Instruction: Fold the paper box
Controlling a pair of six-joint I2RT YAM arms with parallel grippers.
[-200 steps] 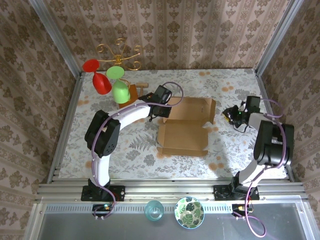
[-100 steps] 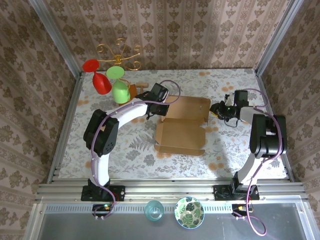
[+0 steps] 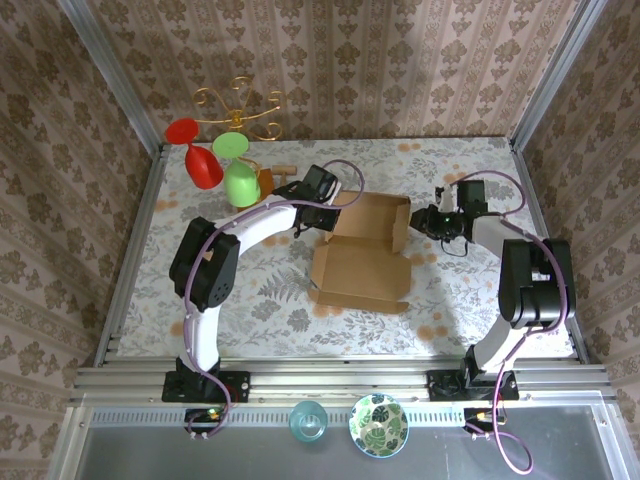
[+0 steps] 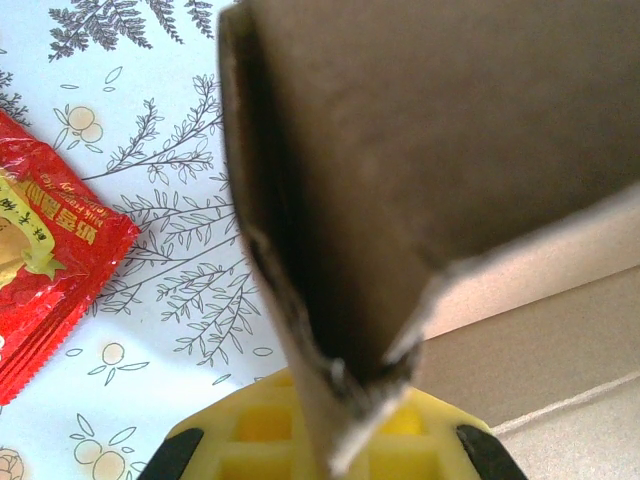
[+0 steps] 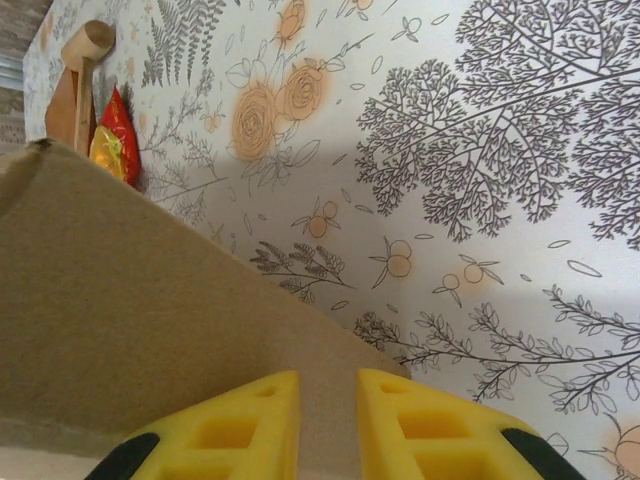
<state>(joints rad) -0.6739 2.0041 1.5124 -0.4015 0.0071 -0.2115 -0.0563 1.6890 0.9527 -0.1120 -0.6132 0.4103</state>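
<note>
The left end effector (image 4: pixel 322 440) clamped the box's (image 3: pixel 362 255) left flap upright, steadying it mid tabletop (image 3: pixel 250 300); the right end effector (image 5: pixel 328 415), nearly closed, met the opposite wall, grip unclear.

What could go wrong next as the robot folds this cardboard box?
The left gripper pinches only the frayed corner of a box flap, so it may tear or slip out. The right gripper is at the box's right wall with its fingers barely apart; a push could slide the light box toward the red packet.
</note>
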